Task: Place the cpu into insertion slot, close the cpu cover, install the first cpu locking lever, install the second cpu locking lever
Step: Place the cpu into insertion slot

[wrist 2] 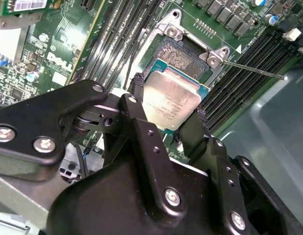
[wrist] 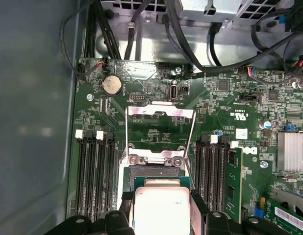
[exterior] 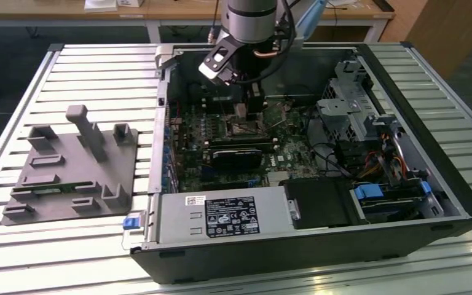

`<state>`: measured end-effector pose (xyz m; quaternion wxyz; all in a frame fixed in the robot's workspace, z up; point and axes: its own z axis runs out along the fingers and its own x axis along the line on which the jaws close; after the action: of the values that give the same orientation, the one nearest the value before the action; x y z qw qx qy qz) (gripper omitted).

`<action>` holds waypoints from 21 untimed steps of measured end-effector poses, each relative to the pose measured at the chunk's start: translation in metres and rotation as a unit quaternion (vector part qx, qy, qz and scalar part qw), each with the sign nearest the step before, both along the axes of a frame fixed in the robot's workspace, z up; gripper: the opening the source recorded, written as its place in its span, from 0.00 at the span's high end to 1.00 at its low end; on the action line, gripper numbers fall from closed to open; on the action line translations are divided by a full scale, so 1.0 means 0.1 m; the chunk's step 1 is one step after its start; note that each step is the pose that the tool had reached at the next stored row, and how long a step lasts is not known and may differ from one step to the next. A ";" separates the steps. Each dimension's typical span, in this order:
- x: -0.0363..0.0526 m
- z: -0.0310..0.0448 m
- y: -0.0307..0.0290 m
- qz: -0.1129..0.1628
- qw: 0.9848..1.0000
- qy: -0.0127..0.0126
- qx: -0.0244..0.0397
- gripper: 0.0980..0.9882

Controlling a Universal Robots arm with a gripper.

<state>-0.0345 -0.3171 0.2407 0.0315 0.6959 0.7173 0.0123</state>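
- Silver-grey cpu (wrist 2: 173, 98), square and faintly printed, sits clamped by the black pincer (wrist 2: 168, 102).
- It is over the dark-framed insertion slot (wrist 2: 182, 54).
- Thin metal cpu cover (wrist: 160, 112) stands flipped open.

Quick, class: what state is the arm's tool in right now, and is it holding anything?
Tool: closed on the cpu, at the insertion slot.

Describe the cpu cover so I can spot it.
In the first wrist view, find the green motherboard, then the two banks of black memory slots. Between them, just beyond the cpu, the cpu cover is the thin silver frame, swung open, with board showing through its window.
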 end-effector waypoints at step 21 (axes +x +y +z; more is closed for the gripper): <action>-0.010 -0.216 0.003 0.000 1.000 -0.003 0.001 0.50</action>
<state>-0.0355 -0.3167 0.2191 0.0333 0.6961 0.7170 0.0151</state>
